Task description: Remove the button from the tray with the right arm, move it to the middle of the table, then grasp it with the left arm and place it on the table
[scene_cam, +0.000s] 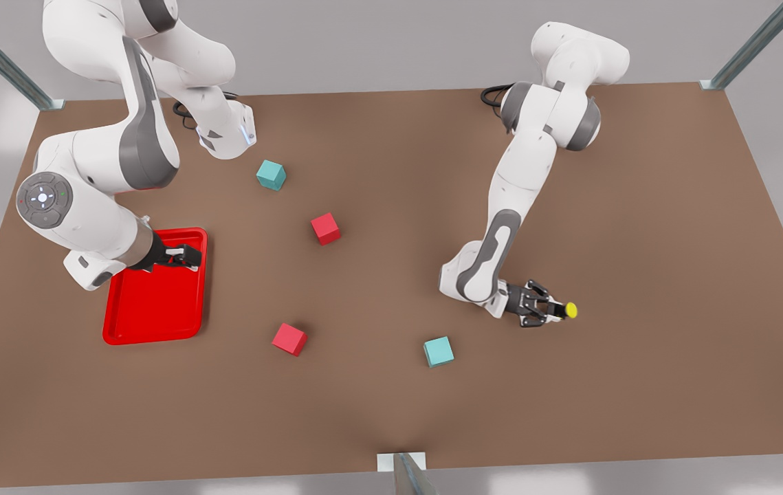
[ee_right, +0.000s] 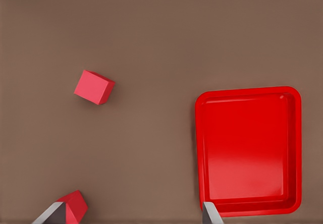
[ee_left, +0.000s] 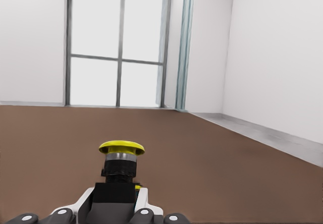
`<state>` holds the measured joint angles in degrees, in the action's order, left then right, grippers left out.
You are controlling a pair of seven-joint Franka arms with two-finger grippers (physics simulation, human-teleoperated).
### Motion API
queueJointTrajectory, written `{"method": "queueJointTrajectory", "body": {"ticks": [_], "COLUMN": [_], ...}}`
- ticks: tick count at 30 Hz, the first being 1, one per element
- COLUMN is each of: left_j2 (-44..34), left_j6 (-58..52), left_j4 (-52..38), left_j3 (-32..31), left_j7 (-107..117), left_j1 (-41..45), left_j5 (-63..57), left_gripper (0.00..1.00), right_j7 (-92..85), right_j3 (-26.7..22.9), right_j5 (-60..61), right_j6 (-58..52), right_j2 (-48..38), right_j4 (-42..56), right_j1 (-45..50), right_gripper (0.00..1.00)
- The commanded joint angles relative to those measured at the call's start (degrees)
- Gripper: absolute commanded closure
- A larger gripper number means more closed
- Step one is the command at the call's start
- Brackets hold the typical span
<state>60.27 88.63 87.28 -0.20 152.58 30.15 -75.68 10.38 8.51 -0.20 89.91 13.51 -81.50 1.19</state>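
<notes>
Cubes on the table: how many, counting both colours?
4. A teal cube at the back, a red cube near the middle, a red cube by the tray's front corner, a teal cube near the left gripper. None seems hidden.

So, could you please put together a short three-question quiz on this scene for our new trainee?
1. True or false: the button lies in the red tray.
2. Multiple choice: which gripper holds the button? A) the left gripper B) the right gripper C) neither.
3. How many cubes lie on the table, and in which colours?

Key:
1. False. The tray is empty, and the button is far off toward the front view's right.
2. A. The left wrist view shows the button clamped between its fingers; the right gripper is open above the tray.
3. Four: two red, two teal.
</notes>
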Motion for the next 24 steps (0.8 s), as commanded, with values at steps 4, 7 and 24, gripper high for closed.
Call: {"method": "queueJointTrajectory", "body": {"ticks": [4, 7, 24], "left_j2": [-0.1, -0.1, -1.7], "left_j6": [0.8, 0.8, -0.6], "left_j4": [0.0, 0.0, 0.8], "left_j3": [-0.1, -0.2, -3.5], "left_j7": [1.5, 1.5, -1.3], "left_j1": [0.3, 0.9, 3.9], "left_j5": [0.4, 1.8, 6.6], "left_gripper": [0.60, 0.60, 0.00], "right_j7": [0.0, 0.0, -0.4], "right_j3": [0.0, 0.0, 0.0], "right_j5": [0.0, 0.0, -0.1], "right_j6": [0.1, 0.1, 0.3], "right_j2": [-0.1, 0.0, -0.1], "right_j4": [0.0, 0.0, 0.0], "right_j1": [-0.1, -0.2, -0.1], "right_gripper": [0.00, 0.00, 0.00]}}
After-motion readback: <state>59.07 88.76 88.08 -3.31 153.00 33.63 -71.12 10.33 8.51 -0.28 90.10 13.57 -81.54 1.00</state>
